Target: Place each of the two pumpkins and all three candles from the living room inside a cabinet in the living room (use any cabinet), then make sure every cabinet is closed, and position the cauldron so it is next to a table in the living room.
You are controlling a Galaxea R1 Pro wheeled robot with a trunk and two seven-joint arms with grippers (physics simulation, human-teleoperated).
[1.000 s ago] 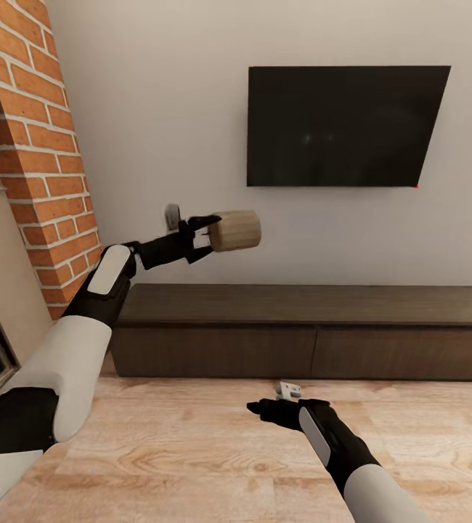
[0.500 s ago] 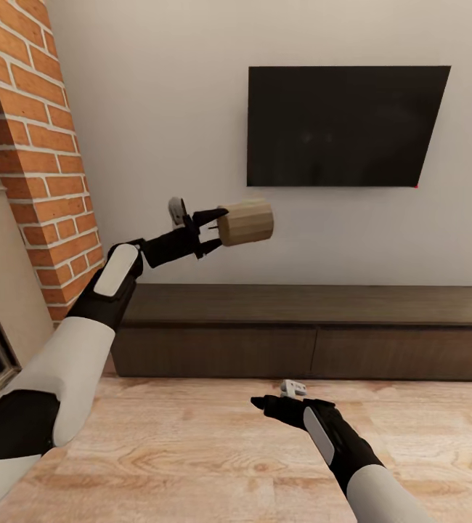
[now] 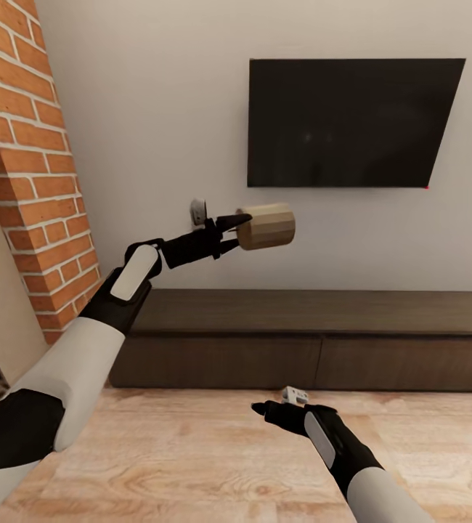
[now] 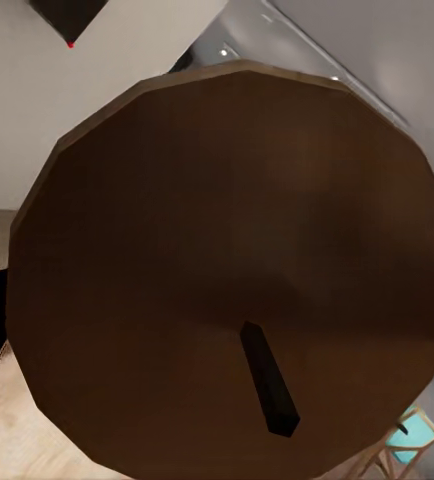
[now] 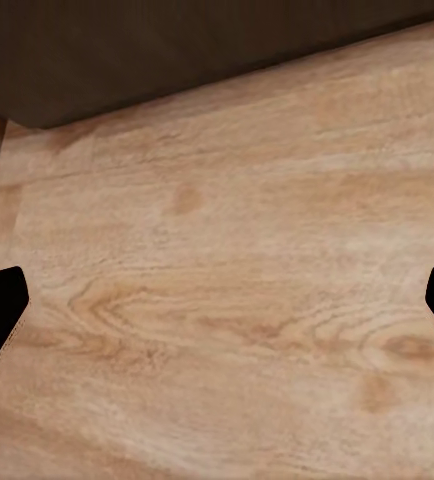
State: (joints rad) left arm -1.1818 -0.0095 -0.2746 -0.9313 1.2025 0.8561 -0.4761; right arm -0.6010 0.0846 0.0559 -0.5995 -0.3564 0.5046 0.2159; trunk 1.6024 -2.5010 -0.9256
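A stubby candle with cream-to-tan bands hangs in the air on its side, above the left half of the cabinet. My left gripper is shut on it, holding its near end. In the left wrist view the candle's dark brown end face with its black wick is very close. The cabinet is long, low and dark brown, and both front panels are shut. My right gripper hovers open and empty low over the wooden floor, in front of the cabinet's middle.
A black TV hangs on the wall above the cabinet. A red brick fireplace column stands at the left, close to my left arm. Light wooden floor stretches in front of the cabinet.
My left arm has stretched out to the right, carrying the candle along above the cabinet. The camera has shifted slightly. The right gripper has hardly moved.
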